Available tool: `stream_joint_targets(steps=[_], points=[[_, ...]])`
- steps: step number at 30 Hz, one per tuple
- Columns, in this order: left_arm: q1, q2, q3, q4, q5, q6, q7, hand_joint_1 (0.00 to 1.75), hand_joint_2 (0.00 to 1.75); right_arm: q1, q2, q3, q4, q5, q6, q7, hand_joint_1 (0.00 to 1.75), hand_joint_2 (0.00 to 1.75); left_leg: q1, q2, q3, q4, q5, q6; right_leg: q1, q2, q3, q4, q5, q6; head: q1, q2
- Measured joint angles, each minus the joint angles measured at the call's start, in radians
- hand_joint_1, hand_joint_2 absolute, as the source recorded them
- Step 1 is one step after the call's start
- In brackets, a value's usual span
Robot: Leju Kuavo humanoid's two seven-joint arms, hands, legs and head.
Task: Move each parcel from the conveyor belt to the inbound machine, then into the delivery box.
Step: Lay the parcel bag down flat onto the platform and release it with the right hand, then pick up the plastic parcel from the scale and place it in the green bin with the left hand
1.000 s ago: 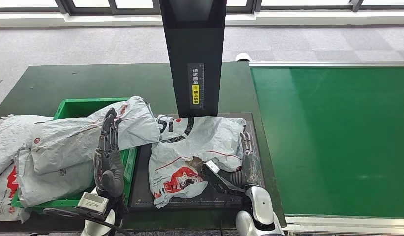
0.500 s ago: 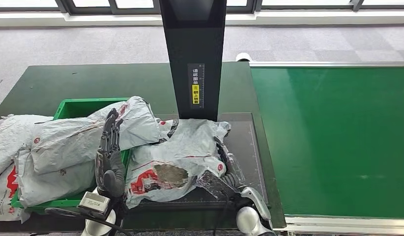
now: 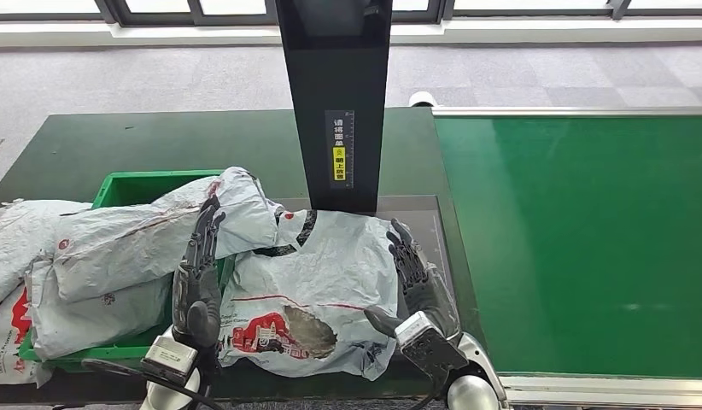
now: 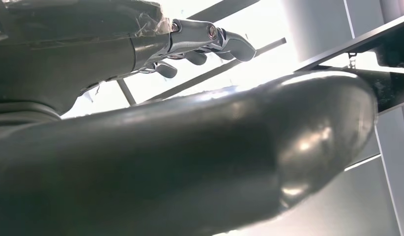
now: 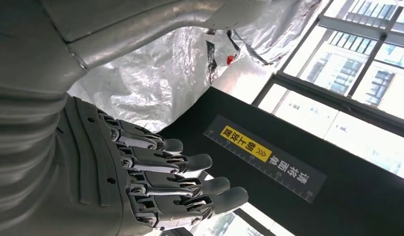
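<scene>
Hands: left hand (image 3: 196, 286) and right hand (image 3: 418, 286), fingers spread, empty, flanking crumpled grey plastic parcel (image 3: 318, 290) below black upright scanner post (image 3: 335, 102). Beyond left hand, green plastic delivery box (image 3: 130, 186) heaped with grey parcels.

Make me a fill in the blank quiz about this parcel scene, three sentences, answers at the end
1. The grey parcel between the two hands lies on the black platform of the ____ machine.
2. The delivery box heaped with parcels is coloured ____.
3. The conveyor belt carries ____ parcels.

Answers: inbound; green; no
</scene>
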Motion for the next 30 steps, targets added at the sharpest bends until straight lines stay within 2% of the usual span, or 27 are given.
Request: stream_joint_targets(steps=[18,22,26,30], points=[[-0.007,0.004,0.000,0.006,-0.013,-0.008,0.008,0.00,0.00,0.031,-0.012,0.000,-0.078,0.014,-0.029,0.015,0.00,1.75,0.000,0.000,0.000,0.000,0.000,0.000,0.000,0.000,0.000,0.000,0.000,0.000,0.000,0.000],[-0.011,0.005,0.000,0.011,-0.037,-0.039,0.023,0.00,0.00,0.045,-0.012,0.000,-0.116,-0.020,-0.025,-0.063,0.00,1.75,0.000,0.000,0.000,0.000,0.000,0.000,0.000,0.000,0.000,0.000,0.000,0.000,0.000,0.000],[-0.045,0.011,-0.020,0.058,-0.212,-0.077,0.083,0.00,1.75,0.051,-0.013,0.002,-0.177,-0.054,0.008,-0.146,0.00,1.75,0.000,0.000,0.000,0.000,0.000,0.000,0.000,0.000,0.000,0.000,0.000,0.000,0.000,0.000],[-0.079,0.015,-0.088,0.147,-0.461,-0.062,0.162,0.00,1.75,0.044,-0.013,0.002,-0.199,-0.090,0.036,-0.173,0.00,1.75,0.000,0.001,0.000,0.000,0.000,0.000,0.000,0.001,0.000,0.000,0.001,0.000,0.000,0.000]])
